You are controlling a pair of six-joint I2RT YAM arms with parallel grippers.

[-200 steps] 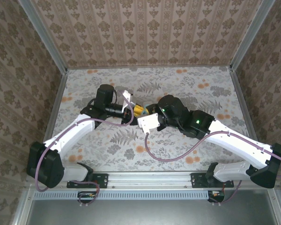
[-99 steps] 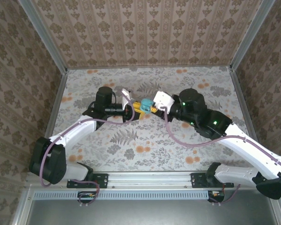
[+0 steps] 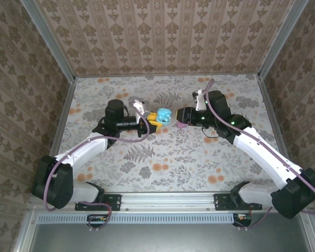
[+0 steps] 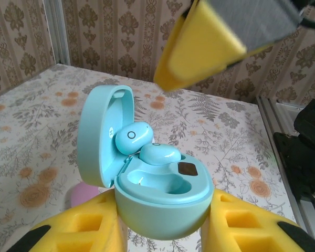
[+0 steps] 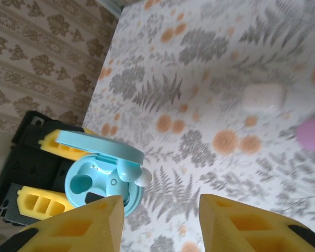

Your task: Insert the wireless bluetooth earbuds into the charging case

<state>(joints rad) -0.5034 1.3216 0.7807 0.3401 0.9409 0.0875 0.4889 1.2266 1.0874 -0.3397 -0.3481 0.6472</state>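
Observation:
My left gripper [image 4: 163, 212] is shut on the teal charging case [image 4: 163, 197], whose lid stands open to the left. One teal earbud [image 4: 160, 154] sits at the back of the case's tray. A second earbud [image 4: 132, 137] lies askew above it, leaning on the lid. The front well [image 4: 168, 185] is empty. In the top view the case [image 3: 163, 116] is held above the table by the left gripper [image 3: 149, 123], and the right gripper [image 3: 179, 116] is just to its right. The right gripper [image 5: 160, 202] is open and empty, with the case [image 5: 94, 181] to its left and an earbud's whitish tip [image 5: 143, 179] over the rim.
A whitish case [image 5: 262, 97] and a pink case [image 5: 312, 131] lie on the floral tabletop to the right of the teal case. The pink case [image 3: 182, 126] sits just below the right gripper. Patterned walls and metal rails enclose the table.
The right gripper, shut and over the case a second ago, has opened and drawn back to the right. The teal case and its earbuds are now uncovered. The left gripper keeps hold.

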